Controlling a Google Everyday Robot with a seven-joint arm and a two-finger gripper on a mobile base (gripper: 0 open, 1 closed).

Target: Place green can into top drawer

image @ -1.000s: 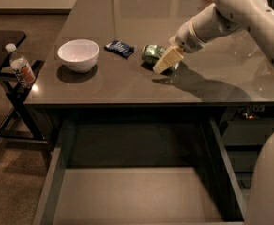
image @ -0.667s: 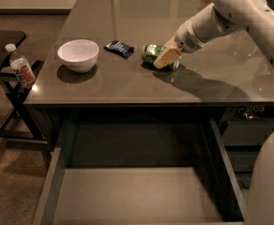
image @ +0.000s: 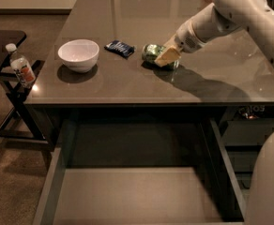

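Observation:
The green can (image: 150, 52) lies on its side on the grey table (image: 127, 86), right of centre. My gripper (image: 166, 56) comes down from the upper right on the white arm and sits right against the can's right end, covering part of it. The top drawer (image: 137, 191) is pulled out wide below the table's front edge. Its flat grey bottom is bare.
A white bowl (image: 79, 54) stands on the table's left side, and a small blue packet (image: 120, 48) lies between it and the can. A clear bottle with an orange label (image: 22, 69) stands on a dark stand off the table's left edge.
My gripper has stayed against the can's right end. The can, bowl, packet and drawer have not moved.

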